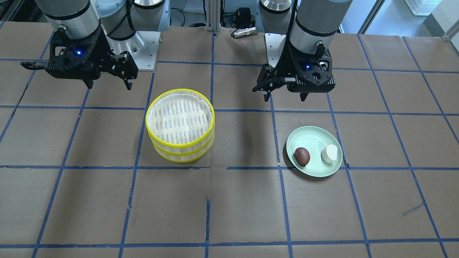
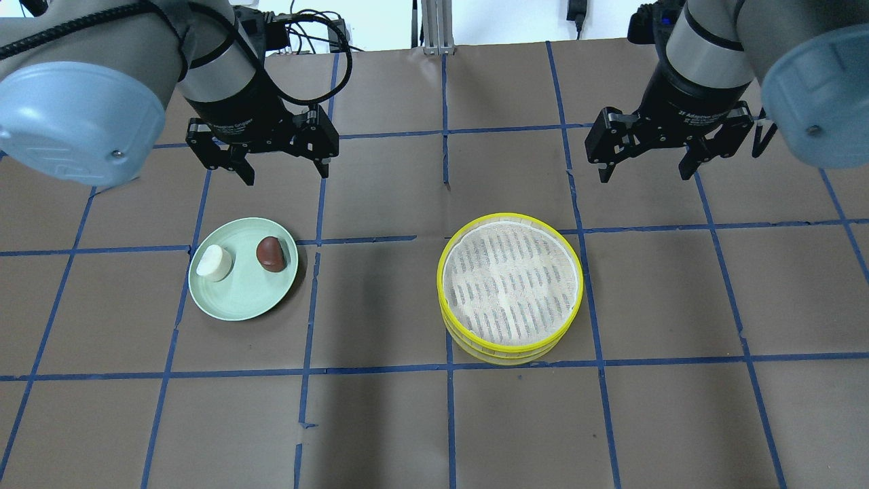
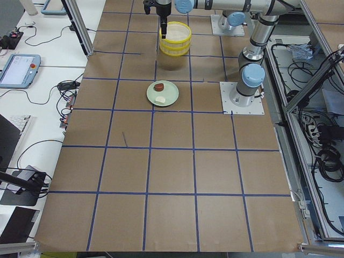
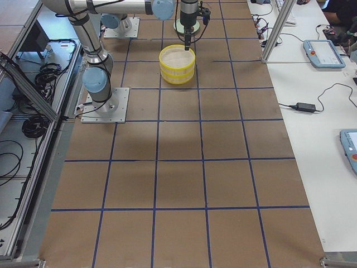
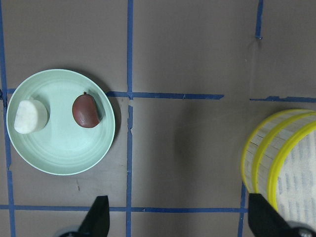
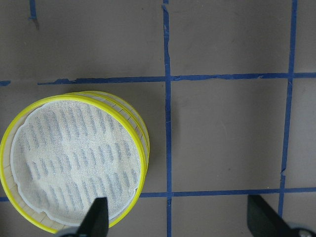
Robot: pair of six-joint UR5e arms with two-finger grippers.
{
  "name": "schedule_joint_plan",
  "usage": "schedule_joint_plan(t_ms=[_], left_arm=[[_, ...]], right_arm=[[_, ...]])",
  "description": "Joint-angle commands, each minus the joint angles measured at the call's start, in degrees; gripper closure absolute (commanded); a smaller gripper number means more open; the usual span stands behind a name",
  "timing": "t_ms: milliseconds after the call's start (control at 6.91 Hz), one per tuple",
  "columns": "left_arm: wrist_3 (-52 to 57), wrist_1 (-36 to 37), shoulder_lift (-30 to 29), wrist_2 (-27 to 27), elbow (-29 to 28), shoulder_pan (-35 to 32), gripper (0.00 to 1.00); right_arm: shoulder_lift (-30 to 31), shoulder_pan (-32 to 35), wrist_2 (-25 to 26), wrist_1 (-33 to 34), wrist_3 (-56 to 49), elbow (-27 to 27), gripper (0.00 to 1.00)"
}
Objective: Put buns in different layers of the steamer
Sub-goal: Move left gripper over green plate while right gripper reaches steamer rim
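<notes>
Two steamer layers [image 2: 510,288] with yellow rims stand stacked, and the top layer's mesh floor [image 1: 179,116] is bare; the stack also shows in the right wrist view [image 6: 74,163]. A reddish-brown bun [image 2: 271,253] and a white bun [image 2: 214,263] lie on a pale green plate [image 2: 237,302], also seen in the left wrist view [image 5: 85,110]. My left gripper [image 2: 282,173] is open and empty above the table behind the plate. My right gripper [image 2: 645,173] is open and empty behind the steamer.
The table is brown paper with a grid of blue tape [image 2: 448,367]. Arm base plates [image 1: 143,50] sit at the robot side. Monitors and cables [image 3: 19,70] lie beside the table's ends.
</notes>
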State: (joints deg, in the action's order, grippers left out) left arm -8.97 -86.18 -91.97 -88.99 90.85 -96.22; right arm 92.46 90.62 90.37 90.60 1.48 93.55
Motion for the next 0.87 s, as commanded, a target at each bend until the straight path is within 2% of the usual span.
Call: schedule_joint_plan(t_ms=[0, 289, 434, 724], left_arm=[[0.2, 0.0, 0.0, -0.1, 0.2, 0.0, 0.00], [3.2, 0.0, -0.5, -0.4, 0.5, 2.2, 0.00], [6.3, -0.2, -0.6, -0.2, 0.5, 6.2, 0.00], [13.1, 0.0, -2.1, -0.7, 1.9, 11.7, 0.00]], right_arm=[[0.0, 0.0, 0.0, 0.0, 0.1, 0.1, 0.00], [-0.1, 0.1, 0.0, 0.1, 0.0, 0.4, 0.00], [-0.6, 0.2, -0.2, 0.1, 0.1, 0.7, 0.00], [-3.2, 0.2, -0.4, 5.3, 0.1, 4.2, 0.01]])
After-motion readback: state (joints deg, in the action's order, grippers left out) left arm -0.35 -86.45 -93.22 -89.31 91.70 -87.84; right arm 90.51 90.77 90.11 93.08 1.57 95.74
